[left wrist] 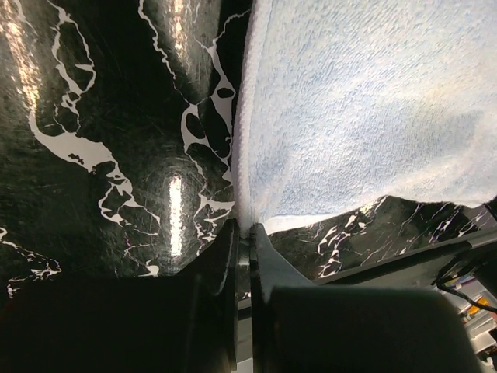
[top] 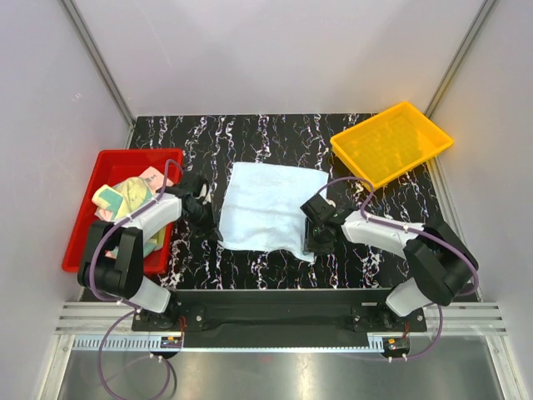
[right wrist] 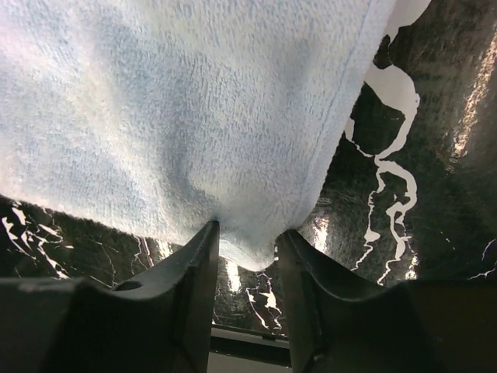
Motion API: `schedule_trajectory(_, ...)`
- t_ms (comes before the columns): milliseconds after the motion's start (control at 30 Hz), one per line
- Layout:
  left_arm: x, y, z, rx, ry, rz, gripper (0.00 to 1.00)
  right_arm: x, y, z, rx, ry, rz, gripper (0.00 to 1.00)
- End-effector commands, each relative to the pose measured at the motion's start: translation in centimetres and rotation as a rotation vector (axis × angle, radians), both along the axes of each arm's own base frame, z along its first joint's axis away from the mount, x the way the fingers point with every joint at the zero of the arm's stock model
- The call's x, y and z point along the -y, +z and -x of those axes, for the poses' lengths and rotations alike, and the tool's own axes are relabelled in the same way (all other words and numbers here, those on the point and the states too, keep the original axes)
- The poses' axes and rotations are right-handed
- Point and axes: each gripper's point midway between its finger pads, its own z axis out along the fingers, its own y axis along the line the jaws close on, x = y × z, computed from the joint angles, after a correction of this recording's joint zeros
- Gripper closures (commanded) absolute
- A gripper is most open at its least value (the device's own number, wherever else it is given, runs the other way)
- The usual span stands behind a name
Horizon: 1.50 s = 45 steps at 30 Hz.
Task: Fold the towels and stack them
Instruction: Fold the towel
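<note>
A light blue towel (top: 268, 204) lies spread flat on the black marbled table. My left gripper (top: 214, 232) is at its near-left corner; in the left wrist view the gripper (left wrist: 247, 231) is shut on that corner of the towel (left wrist: 365, 116). My right gripper (top: 316, 243) is at the near-right corner; in the right wrist view its jaws (right wrist: 247, 233) stand apart, with the towel's corner (right wrist: 194, 109) hanging between them. More towels, pale yellow-green (top: 125, 197) and peach-pink (top: 153, 177), lie crumpled in the red tray (top: 125, 158).
A yellow tray (top: 391, 142) stands at the back right corner. The red tray sits along the left edge beside my left arm. White walls with metal posts close the table on three sides.
</note>
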Motion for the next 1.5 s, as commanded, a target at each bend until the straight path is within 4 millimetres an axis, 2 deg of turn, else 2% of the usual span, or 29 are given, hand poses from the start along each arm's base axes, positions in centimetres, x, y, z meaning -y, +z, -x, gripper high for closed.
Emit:
schedule_trajectory(0,0.0,0.1,-1.3,0.055,-0.013,-0.009,1.00,-0.8,1.5,-0.9,0.067,-0.040,-0.075,0.57)
schedule_trajectory(200,-0.2,-0.3,-1.5,0.049,-0.008,-0.029,1.00,0.4,1.1,0.0,0.060,-0.150,-0.081,0.56)
schedule_trajectory(333,-0.4,-0.2,-1.8,0.055,-0.003,-0.043,1.00,0.8,0.0,0.5,0.039,-0.183,-0.077,0.55)
schedule_trajectory(433,-0.3,0.0,-2.0,0.059,-0.001,-0.036,1.00,0.5,-0.7,0.4,0.034,-0.187,-0.076,0.56)
schedule_trajectory(567,0.5,0.4,-2.4,0.073,0.001,0.011,1.00,-0.3,-0.6,-0.4,0.060,-0.195,-0.116,0.59)
schedule_trajectory(633,0.8,0.5,-2.4,0.071,0.007,0.023,1.00,-0.5,-0.6,-0.7,0.065,-0.202,-0.124,0.68)
schedule_trajectory(700,0.9,0.6,-2.6,0.076,0.009,0.035,1.00,-0.5,-0.9,-0.7,0.064,-0.196,-0.117,0.90)
schedule_trajectory(800,1.1,1.2,-2.8,0.095,0.007,0.046,1.00,0.1,-0.7,-0.5,0.062,-0.190,-0.084,1.00)
schedule_trajectory(833,1.0,1.7,-2.8,0.110,0.006,0.043,1.00,0.2,0.3,-0.7,0.082,-0.187,-0.091,1.00)
schedule_trajectory(900,0.6,2.4,-2.9,0.122,0.006,0.020,1.00,1.7,0.9,0.0,0.080,-0.177,-0.035,1.00)
schedule_trajectory(933,0.3,2.9,-3.0,0.142,0.006,0.005,1.00,1.9,2.3,0.0,0.111,-0.174,-0.046,1.00)
schedule_trajectory(967,0.1,3.3,-2.6,0.136,0.003,-0.003,1.00,3.1,2.6,0.6,0.106,-0.173,-0.003,1.00)
schedule_trajectory(1033,-0.2,4.3,-2.7,0.165,0.000,-0.015,1.00,3.8,4.4,0.8,0.148,-0.159,-0.008,1.00)
schedule_trajectory(1067,-0.2,4.7,-2.6,0.168,0.004,-0.014,1.00,4.3,4.6,1.2,0.146,-0.155,0.006,1.00)
schedule_trajectory(1167,0.8,6.1,-2.5,0.198,-0.010,0.038,1.00,3.9,5.8,1.5,0.158,-0.133,-0.039,1.00)
schedule_trajectory(1267,2.3,6.9,-1.9,0.205,-0.042,0.102,1.00,3.3,6.0,1.8,0.143,-0.113,-0.073,1.00)
schedule_trajectory(1400,2.8,6.3,-0.7,0.182,-0.064,0.090,1.00,3.0,6.1,2.2,0.130,-0.110,-0.096,1.00)
schedule_trajectory(1467,2.9,5.8,-0.3,0.173,-0.050,0.095,1.00,2.8,6.4,1.8,0.153,-0.112,-0.105,1.00)
